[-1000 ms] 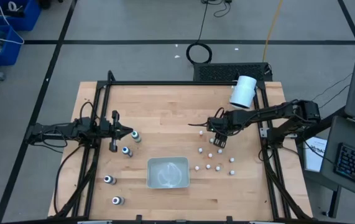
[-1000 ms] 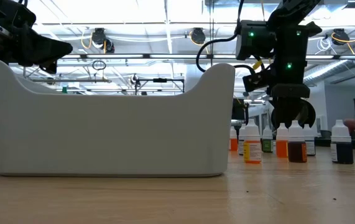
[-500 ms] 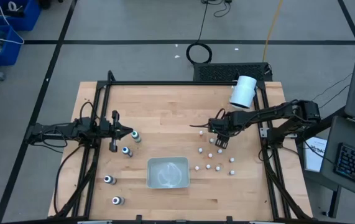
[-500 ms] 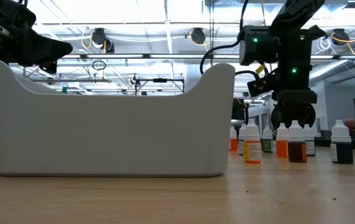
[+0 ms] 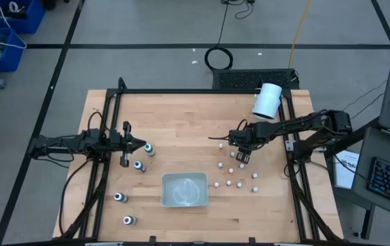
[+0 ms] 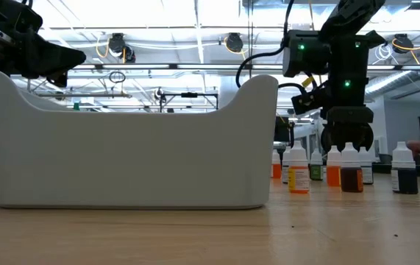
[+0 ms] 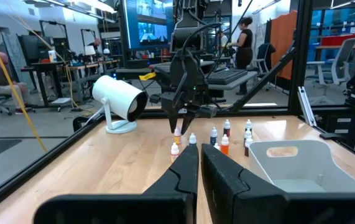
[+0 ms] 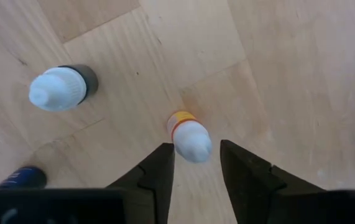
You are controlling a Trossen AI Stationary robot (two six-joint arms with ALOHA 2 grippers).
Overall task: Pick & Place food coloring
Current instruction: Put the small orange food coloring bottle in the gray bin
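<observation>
Now I am narrowing my right gripper (image 8: 194, 163) around an orange-banded white-capped bottle (image 8: 188, 137), fingers not yet touching it, having dropped lower; the grasp is beginning.

Arm and gripper pose

Right gripper (image 5: 241, 158) points straight down at the table's 2 o'clock area, fingers (image 8: 158, 171) parted with a narrow gap. Left gripper (image 5: 144, 145) lies level at 9 o'clock, fingers (image 7: 186, 171) pressed together, pointing toward 3 o'clock.

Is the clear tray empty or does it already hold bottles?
Empty: the high view shows nothing inside the tray; the food coloring bottles all stand on the table outside it.
</observation>
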